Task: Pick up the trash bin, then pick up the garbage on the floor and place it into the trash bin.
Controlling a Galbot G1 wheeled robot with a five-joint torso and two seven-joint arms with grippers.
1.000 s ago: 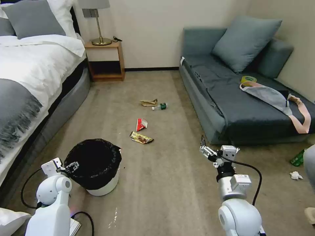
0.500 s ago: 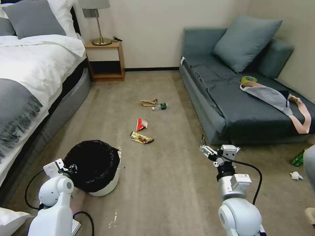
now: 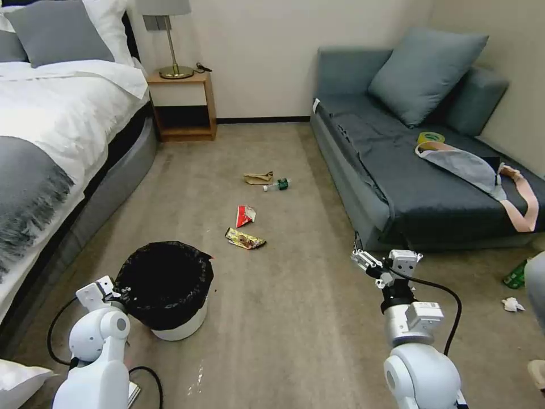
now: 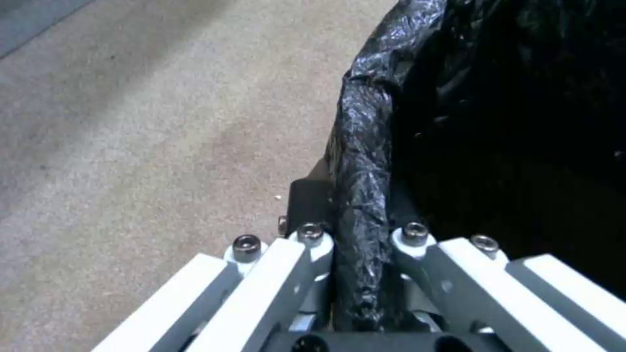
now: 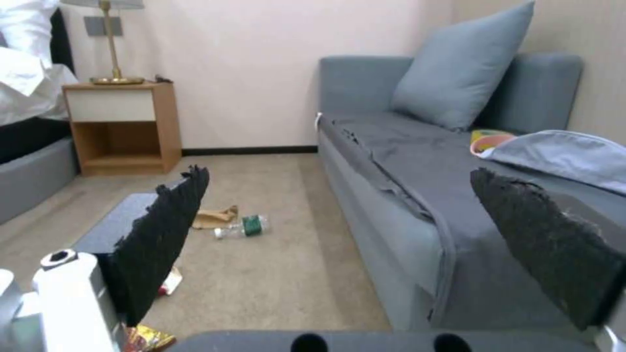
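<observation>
The trash bin [image 3: 176,324], white with a black bag [image 4: 365,161] folded over its rim, stands on the carpet at my lower left. My left gripper [image 3: 117,295] is shut on its near rim; in the left wrist view one finger [image 4: 306,244] sits outside and the other inside the bag. The garbage lies farther ahead: a gold-brown wrapper [image 3: 244,239], a red-and-white packet [image 3: 245,215], a brown paper bag [image 3: 258,178] and a small bottle [image 3: 277,184]. My right gripper [image 3: 361,259] hovers open near the sofa's corner, well right of the wrapper, its black pads [image 5: 163,234] wide apart.
A bed [image 3: 51,147] runs along the left and a grey sofa [image 3: 397,187] along the right, with a wooden nightstand [image 3: 181,105] at the back wall. A yellow tape roll [image 3: 430,137] and a grey bag lie on the sofa. Open carpet separates bin and litter.
The left arm has moved a little toward the bin and its gripper has closed on the rim; the bin has barely moved. The right arm has drifted slightly right.
</observation>
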